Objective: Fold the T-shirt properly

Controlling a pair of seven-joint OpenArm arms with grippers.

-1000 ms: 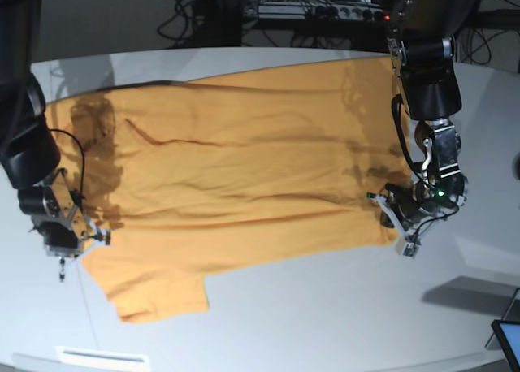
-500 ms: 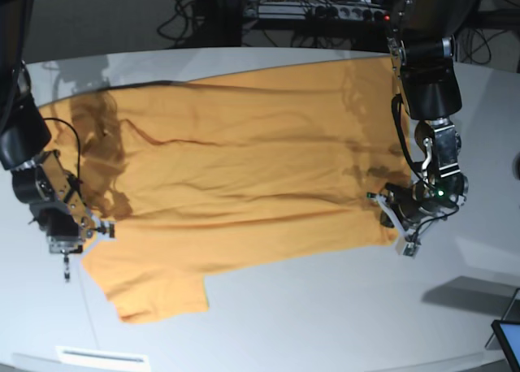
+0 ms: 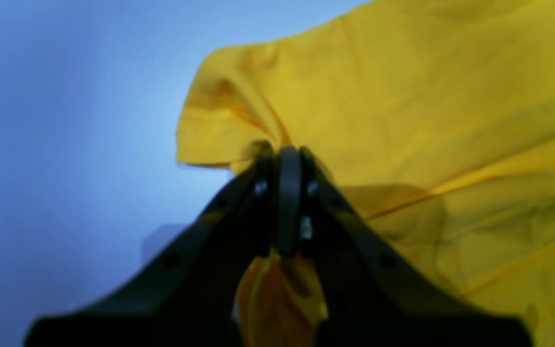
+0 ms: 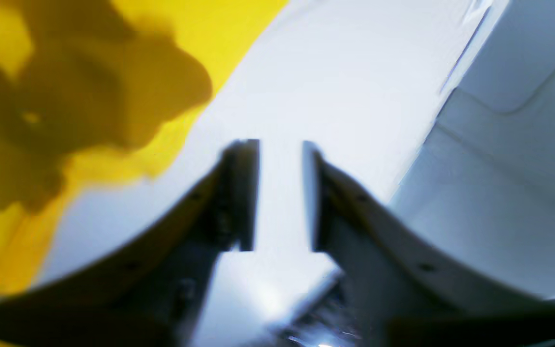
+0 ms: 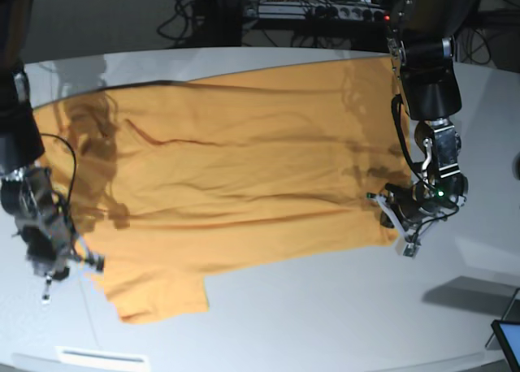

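T-shirt point(image 5: 236, 177), orange-yellow, spread on grey table point(image 5: 325, 323); left gripper point(image 3: 282, 159) clenched on its corner; right gripper point(image 4: 281, 193) parted, empty, over table.

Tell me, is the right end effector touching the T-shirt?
Apart. The right wrist view shows the right end effector open over bare table, the T-shirt off to one side.

one orange-yellow short-sleeved cloth T-shirt point(image 5: 244, 177) | two grippers: left gripper point(image 5: 388, 209), right gripper point(image 5: 89, 262) | one pale grey round-edged table point(image 5: 325, 307) | one dark screen corner at lower edge point(image 5: 508, 339) | one white power strip behind table point(image 5: 325, 13)
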